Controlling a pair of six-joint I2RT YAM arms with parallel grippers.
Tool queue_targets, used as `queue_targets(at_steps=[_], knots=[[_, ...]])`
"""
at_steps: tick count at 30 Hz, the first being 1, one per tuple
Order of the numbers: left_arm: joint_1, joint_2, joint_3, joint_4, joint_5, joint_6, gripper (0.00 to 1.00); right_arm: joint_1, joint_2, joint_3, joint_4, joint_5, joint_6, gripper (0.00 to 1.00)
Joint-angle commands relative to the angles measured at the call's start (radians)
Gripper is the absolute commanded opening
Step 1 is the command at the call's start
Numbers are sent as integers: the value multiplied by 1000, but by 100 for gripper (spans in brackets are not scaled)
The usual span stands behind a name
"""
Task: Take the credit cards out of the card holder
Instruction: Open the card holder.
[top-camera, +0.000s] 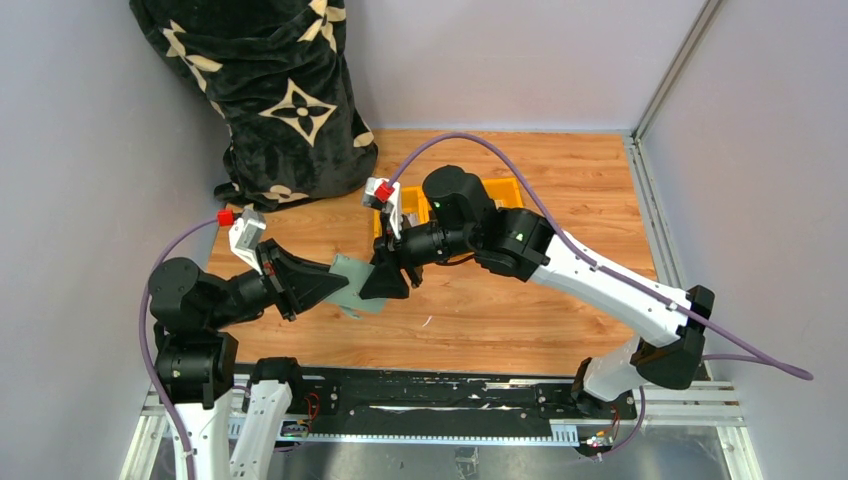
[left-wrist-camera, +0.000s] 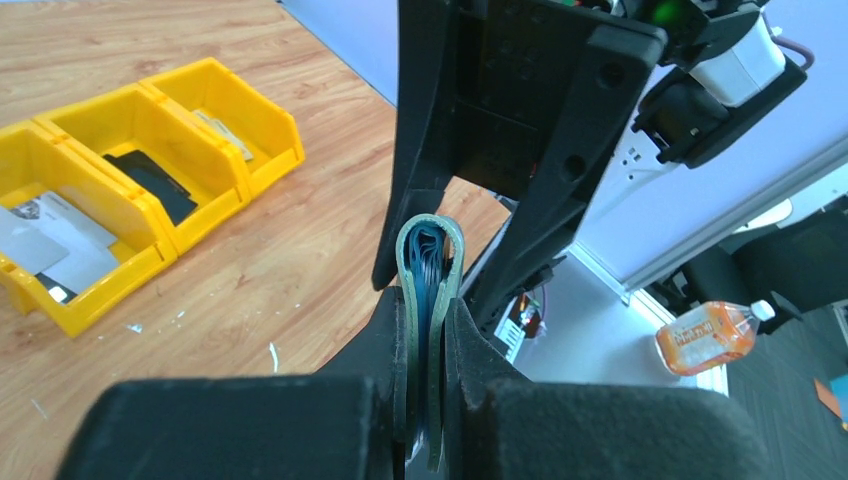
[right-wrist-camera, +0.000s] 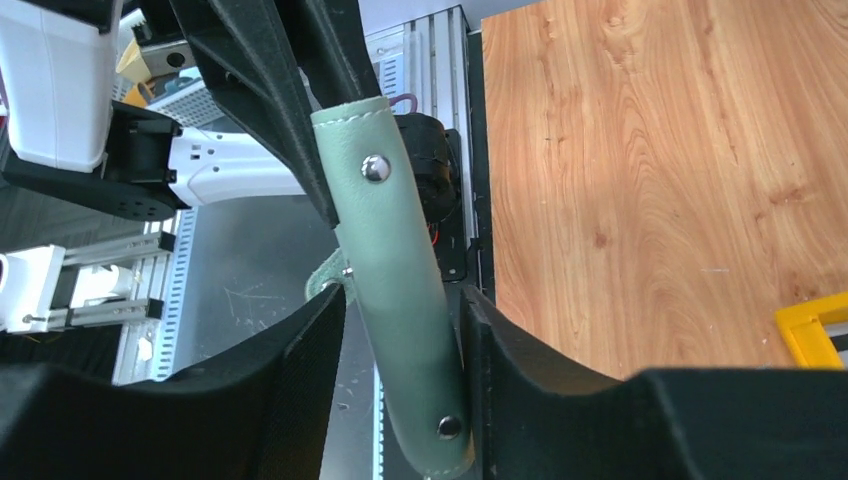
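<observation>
Holder (top-camera: 358, 290) interior mostly hidden: left wrist cam sees it edge-on, only bluish sleeve edges in the fold, so can't tell if any cards sit inside. In top view both end effectors cover most of it, just a pale green patch btwn them. Its lower end is just inside right wrist view. Pale cards (left-wrist-camera: 45, 240) lie in an end compartment of the yellow tray (left-wrist-camera: 110, 285); print too small to read.

Left end effector (top-camera: 338, 282) is clamped tight on the holder, held up off the bench (top-camera: 500, 320), fold end sticking past its tips. Right end effector (right-wrist-camera: 402, 310) is partly open, straddling the snap-studded back of the holder, w/ one finger against it and a gap at the other.

Left arm reaches to the right. Right arm stretches across from the right side, wrist angled down, and the tips meet approx mid-bench.
</observation>
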Motion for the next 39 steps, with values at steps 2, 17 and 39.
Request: queue_targets(at_steps=[2,17,39], knots=[[-3,26,2,26,35,36,0,-8,28,29,11,-114,-17,41],[-1,29,-7,26,30,67,19,-53,7,-37,133,-210,61,0],[-2,-39,-80,-39,9,95,31,-133,-139,-293,654,-96,413,0]])
